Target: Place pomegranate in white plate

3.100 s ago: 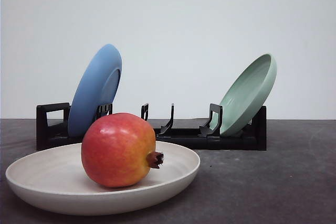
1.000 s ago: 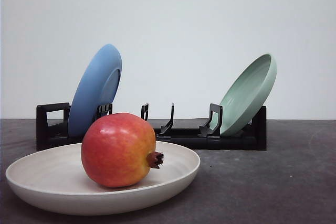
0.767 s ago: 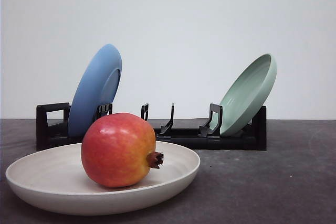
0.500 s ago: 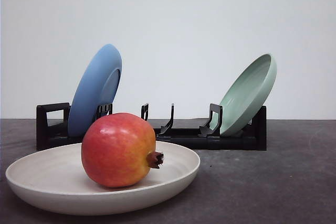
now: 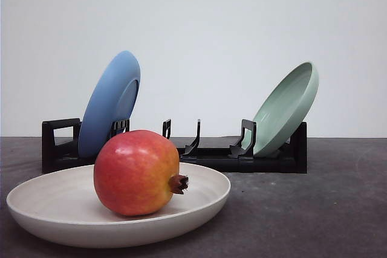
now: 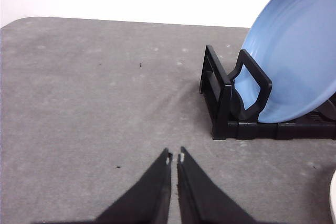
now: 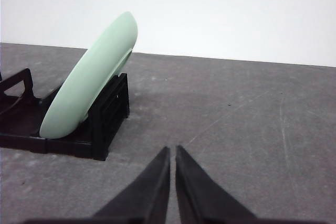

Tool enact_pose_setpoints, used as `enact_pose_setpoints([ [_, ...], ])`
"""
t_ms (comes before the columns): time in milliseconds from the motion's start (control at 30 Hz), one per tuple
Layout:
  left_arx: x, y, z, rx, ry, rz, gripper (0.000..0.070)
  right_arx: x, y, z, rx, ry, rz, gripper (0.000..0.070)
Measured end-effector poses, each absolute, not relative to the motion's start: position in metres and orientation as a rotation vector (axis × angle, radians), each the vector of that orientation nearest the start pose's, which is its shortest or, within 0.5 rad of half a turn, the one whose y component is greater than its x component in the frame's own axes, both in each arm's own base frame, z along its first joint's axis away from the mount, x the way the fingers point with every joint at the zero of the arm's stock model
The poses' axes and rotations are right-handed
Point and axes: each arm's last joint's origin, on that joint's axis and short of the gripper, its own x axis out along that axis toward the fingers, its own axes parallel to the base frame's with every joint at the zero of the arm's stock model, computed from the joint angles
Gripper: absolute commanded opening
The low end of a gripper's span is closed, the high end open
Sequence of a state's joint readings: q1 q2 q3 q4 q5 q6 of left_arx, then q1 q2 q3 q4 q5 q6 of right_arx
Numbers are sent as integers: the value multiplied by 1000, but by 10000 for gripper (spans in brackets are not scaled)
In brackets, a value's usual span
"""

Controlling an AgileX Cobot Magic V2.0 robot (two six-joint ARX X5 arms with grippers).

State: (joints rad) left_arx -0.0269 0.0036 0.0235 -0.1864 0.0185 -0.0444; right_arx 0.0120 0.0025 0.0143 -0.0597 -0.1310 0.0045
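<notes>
Nearest in the front view: white plate (image 5: 72, 225) flat on the dark grey table (image 5: 314, 209), with the pomegranate (image 5: 136, 173) resting inside it, brown crown nub pointing right. Touched by no gripper. Behind them, a black dish rack (image 5: 181, 152) holding a blue plate (image 5: 109, 104) tilted at its left end and a pale green plate (image 5: 284, 110) tilted at its right end, empty slots between.

Left gripper (image 6: 174, 157): fingertips pressed nearly together, only a hairline slit between them, nothing held, hovering over bare table. Ahead of it and off to one side, the rack's end with the blue plate leaning in it; a sliver of the white plate's rim at the frame edge.

Right gripper (image 7: 172, 150): fingers likewise closed to a thin slit, empty, above bare table. Ahead and to the side, the pale green plate leaning in the rack's end.
</notes>
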Motion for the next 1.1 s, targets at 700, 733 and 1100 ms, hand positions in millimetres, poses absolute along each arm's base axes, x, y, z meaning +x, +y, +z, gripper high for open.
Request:
enact_pose_setpoints([
  [700,95,-3,153,-43,167,-42,0,97,5,162,7,48,143,15],
  [733,95,-3,153,-43,167,-42,0,97,5,162,7,48,143,15],
  [1100,95,-3,153,-43,167,-42,0,97,5,162,7,48,143,15],
])
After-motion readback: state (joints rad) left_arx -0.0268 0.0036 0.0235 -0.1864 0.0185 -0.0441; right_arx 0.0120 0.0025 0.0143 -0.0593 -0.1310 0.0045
